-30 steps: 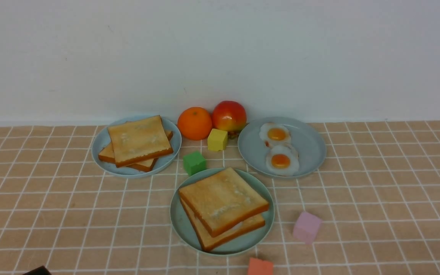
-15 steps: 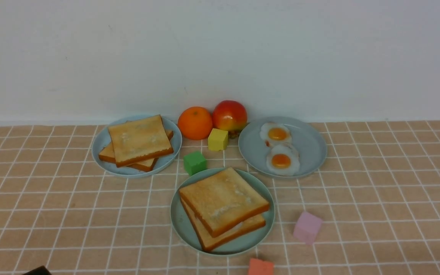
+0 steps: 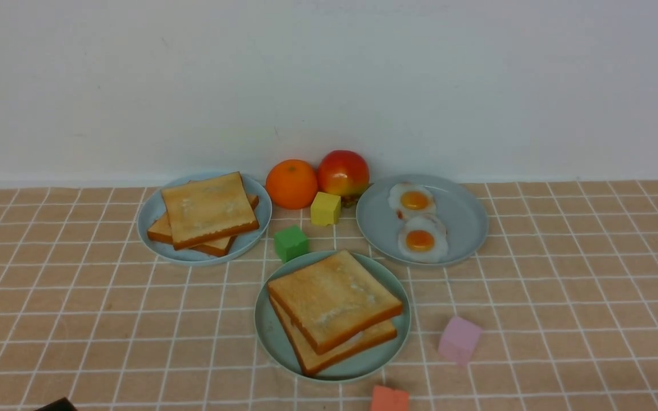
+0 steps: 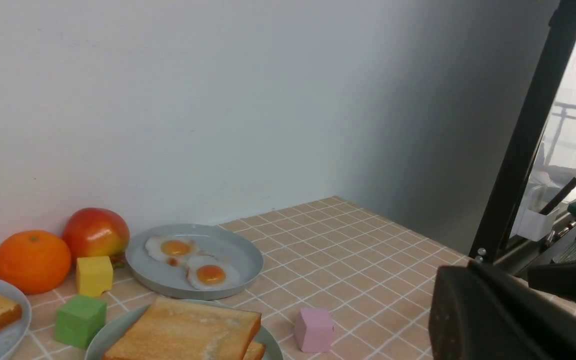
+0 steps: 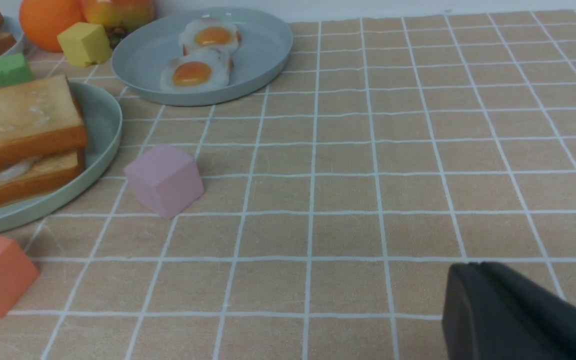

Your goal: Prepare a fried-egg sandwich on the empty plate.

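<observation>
- Front view: soft, even, fairly bright light; the plain white wall (image 3: 329, 85) shows no glare, and the whole picture is slightly hazy rather than crisp.
- Shadows are faint and short; a thin one lies beneath the square golden-brown toast sandwich (image 3: 333, 311) on the round pale mint-green plate (image 3: 269, 331).
- Left wrist view: strong daylight enters through the window beyond the black upright post (image 4: 528, 140) and is blown out to white; the wall darkens to grey towards that corner.
- The black pincer body (image 4: 498, 320) close to the lens is blurred, as is the one in the right wrist view (image 5: 513, 315).
- The right wrist view is evenly lit, and the pink foam cube (image 5: 164, 180) casts a soft shadow.
</observation>
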